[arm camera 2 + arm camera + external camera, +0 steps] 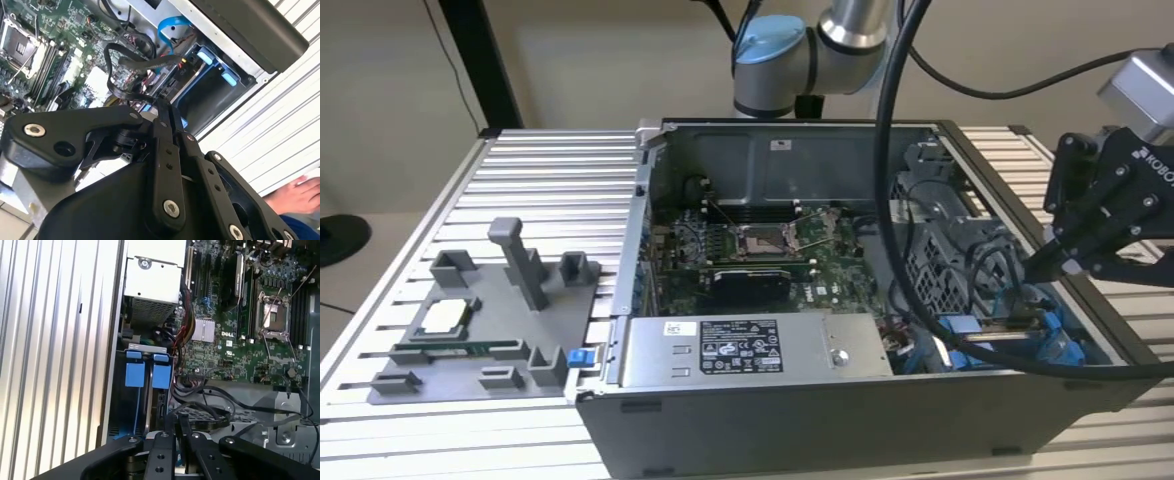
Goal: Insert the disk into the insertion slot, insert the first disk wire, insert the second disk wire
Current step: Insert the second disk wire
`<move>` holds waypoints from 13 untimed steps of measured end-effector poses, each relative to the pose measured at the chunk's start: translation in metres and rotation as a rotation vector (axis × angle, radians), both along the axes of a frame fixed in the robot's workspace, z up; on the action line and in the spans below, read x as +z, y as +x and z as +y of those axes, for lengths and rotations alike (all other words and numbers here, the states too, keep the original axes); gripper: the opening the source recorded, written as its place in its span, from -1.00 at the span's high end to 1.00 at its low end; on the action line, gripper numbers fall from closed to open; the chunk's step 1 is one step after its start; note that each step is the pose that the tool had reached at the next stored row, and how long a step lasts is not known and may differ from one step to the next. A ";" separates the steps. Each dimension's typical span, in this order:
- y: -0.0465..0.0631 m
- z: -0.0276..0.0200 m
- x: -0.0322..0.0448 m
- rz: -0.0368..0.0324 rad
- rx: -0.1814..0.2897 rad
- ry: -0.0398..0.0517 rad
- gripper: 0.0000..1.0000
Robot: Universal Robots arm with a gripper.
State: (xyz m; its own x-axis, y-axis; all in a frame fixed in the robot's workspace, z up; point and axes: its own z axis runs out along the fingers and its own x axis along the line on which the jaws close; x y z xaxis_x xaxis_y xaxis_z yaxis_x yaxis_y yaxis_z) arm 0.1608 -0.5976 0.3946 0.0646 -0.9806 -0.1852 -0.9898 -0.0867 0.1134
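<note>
My gripper (1051, 268) hangs over the front corner of the open computer case (854, 400), at the exterior view's right. In both wrist views its fingertips (170, 112) (179, 427) sit pressed together on the end of a black flat disk wire (112, 75) (215, 412), which loops back toward the motherboard. Just beyond the tips lies the insertion slot (120, 390) (210, 95) (1014, 335), a grey bay with blue tabs (135, 372). The bay looks dark inside, and I cannot tell whether the disk sits in it.
A grey labelled power-supply box (747, 350) fills the case front, with the motherboard (754, 250) behind it. A perforated cage (941, 270) stands beside the bay. A blue cable (167, 30) curls nearby. A grey fixture plate (480, 330) rests on the table. A person's hand (300, 192) lies outside the case.
</note>
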 end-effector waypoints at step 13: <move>-0.004 -0.0022 -0.0019 -0.0028 0.000 0.0000 1.00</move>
State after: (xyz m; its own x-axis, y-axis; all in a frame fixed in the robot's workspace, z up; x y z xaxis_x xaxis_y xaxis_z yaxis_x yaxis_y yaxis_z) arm 0.1571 -0.5998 0.3927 0.0652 -0.9806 -0.1850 -0.9901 -0.0867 0.1106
